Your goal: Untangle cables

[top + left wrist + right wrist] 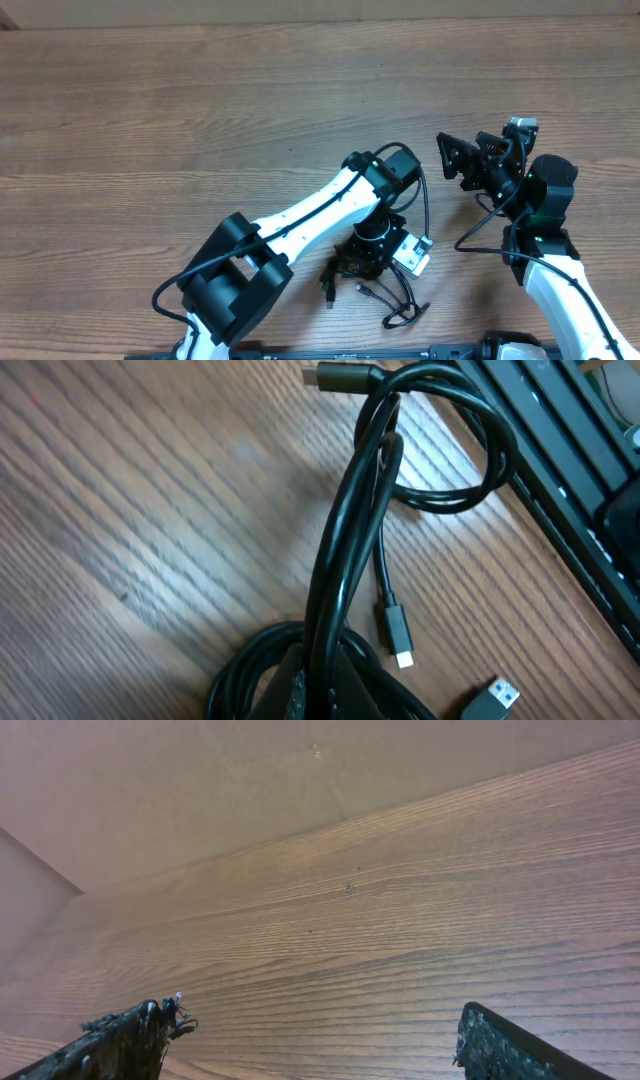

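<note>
Left gripper [352,262] clamping USB cables [345,560]; pulling risking tightening loops, dragging whole tangle. Right gripper [318,1015] jaws standing apart, idle.

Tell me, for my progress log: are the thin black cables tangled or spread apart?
Tangled. The thin black cables cross and loop through one another in the left wrist view, bunching into one clump.

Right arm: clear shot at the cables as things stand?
Partly, probably. Bare table separates the right tool from the cables, but the left arm covers most of the bunch; only the front loops lie exposed.
</note>
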Available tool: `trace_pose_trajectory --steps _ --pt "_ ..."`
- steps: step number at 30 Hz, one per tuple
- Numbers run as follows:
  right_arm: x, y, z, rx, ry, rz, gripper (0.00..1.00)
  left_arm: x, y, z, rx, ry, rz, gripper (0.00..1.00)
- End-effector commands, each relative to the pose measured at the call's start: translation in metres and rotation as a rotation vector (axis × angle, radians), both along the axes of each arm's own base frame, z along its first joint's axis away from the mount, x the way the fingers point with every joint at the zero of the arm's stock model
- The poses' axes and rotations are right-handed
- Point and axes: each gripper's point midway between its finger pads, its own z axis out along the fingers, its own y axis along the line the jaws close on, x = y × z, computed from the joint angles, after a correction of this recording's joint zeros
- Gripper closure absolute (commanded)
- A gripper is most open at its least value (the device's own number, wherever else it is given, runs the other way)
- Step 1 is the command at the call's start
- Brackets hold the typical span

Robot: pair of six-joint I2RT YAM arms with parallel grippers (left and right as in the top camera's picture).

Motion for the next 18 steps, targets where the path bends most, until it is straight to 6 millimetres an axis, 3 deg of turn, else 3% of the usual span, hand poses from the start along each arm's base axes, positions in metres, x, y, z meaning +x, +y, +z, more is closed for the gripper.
trace_pose_trajectory --steps 1,9,13,18 --pt "0.004 -0.001 0.009 -0.002 -0.022 -0.008 0.09 0.022 0.018 -0.002 0.026 -0.030 0.036 0.96" --pt "0.003 -0.001 0.007 -0.001 -0.014 -0.008 0.09 0.078 0.037 0.001 0.002 -0.039 0.314 0.96" --pt "0.003 -0.001 0.007 -0.001 -0.013 -0.008 0.09 0.119 0.037 0.004 -0.047 -0.046 0.547 0.96" --pt "0.002 -0.001 0.006 0.000 -0.007 -0.008 0.09 0.153 0.037 0.011 -0.108 -0.034 0.735 0.96"
